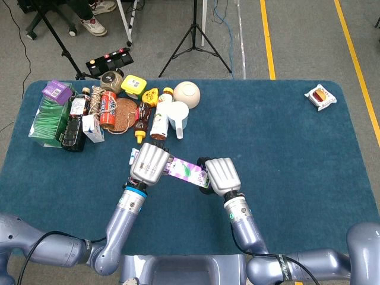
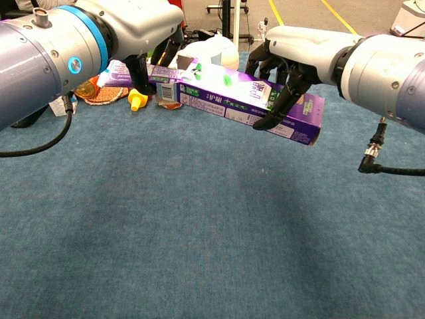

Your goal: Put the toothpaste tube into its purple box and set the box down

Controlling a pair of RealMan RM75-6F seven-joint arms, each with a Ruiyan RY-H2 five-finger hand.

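The purple box (image 2: pixel 249 106) hangs lengthwise above the table, its open end facing left. My right hand (image 2: pixel 282 63) grips its right half; in the head view that hand (image 1: pixel 219 175) covers only the right end of the box (image 1: pixel 185 170). My left hand (image 2: pixel 143 36) holds the toothpaste tube (image 2: pixel 123 70), whose front part is inside the box mouth while its white and purple tail sticks out to the left. From the head view the left hand (image 1: pixel 150 165) sits right against the box's open end, hiding the tube.
A cluster of bottles, cans and jars (image 1: pixel 107 110), a white bowl (image 1: pixel 186 91) and a white mug (image 1: pixel 177 116) stands at the back left. A green basket (image 1: pixel 48 122) is at the far left. A small wrapped snack (image 1: pixel 320 97) lies at the back right.
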